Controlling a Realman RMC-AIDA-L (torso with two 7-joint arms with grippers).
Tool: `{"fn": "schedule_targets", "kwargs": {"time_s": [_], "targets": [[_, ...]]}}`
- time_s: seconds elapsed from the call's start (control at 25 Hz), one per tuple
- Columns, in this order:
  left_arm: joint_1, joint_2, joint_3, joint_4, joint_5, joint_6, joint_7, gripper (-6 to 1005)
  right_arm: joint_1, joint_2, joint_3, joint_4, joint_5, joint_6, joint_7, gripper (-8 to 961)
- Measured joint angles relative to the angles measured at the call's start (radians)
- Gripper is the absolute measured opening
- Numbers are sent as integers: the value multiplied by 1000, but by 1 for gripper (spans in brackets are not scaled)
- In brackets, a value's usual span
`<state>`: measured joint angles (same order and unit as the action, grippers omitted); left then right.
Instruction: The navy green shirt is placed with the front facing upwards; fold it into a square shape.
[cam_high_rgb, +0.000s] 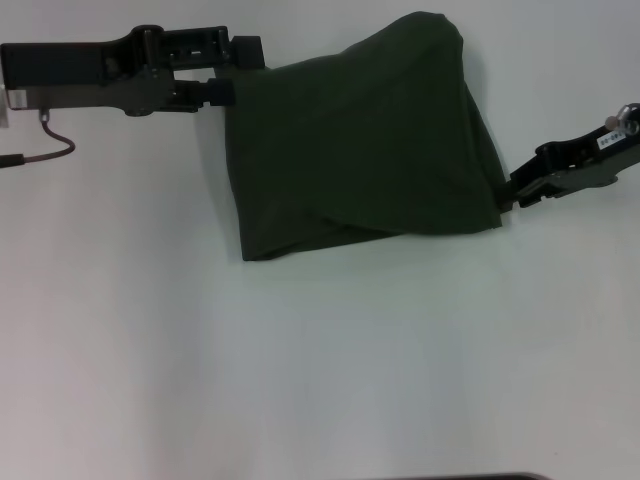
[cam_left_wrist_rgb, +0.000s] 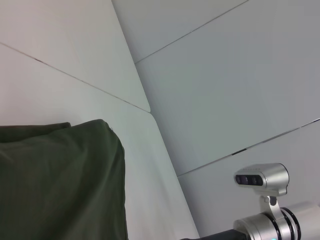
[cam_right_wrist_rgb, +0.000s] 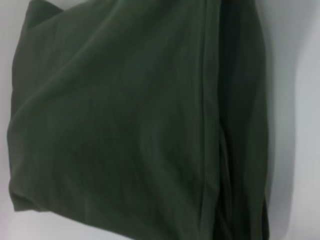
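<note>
The navy green shirt (cam_high_rgb: 365, 150) lies on the white table as a folded, roughly square bundle with its plain dark green side up; no lettering shows. My left gripper (cam_high_rgb: 234, 72) is at the bundle's far left corner, its two fingers standing apart on either side of the cloth edge. Against the near right corner sits my right gripper (cam_high_rgb: 508, 193), touching the fabric. The left wrist view shows a rounded fold of the shirt (cam_left_wrist_rgb: 55, 185). In the right wrist view the shirt (cam_right_wrist_rgb: 135, 125) fills nearly the whole picture, with a seam running along it.
The white table (cam_high_rgb: 320, 360) stretches wide and bare in front of the shirt. A cable (cam_high_rgb: 50, 148) hangs from the left arm. The left wrist view shows pale wall panels (cam_left_wrist_rgb: 225, 85) and the right arm's silver wrist (cam_left_wrist_rgb: 239, 230).
</note>
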<state>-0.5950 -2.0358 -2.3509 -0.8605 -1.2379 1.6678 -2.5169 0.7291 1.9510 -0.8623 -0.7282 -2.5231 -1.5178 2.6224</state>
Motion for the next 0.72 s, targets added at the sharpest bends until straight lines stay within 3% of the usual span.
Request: {"fn": "schedule_targets", "kwargs": {"time_s": [0.16,0.72], "targets": [[0,0,0,0,0,0,1,875,7,14,4,9,2,20,0,309],[6,-2,0,0,7,4,4,875,21,32,4,65,2,80,-1,252]]}}
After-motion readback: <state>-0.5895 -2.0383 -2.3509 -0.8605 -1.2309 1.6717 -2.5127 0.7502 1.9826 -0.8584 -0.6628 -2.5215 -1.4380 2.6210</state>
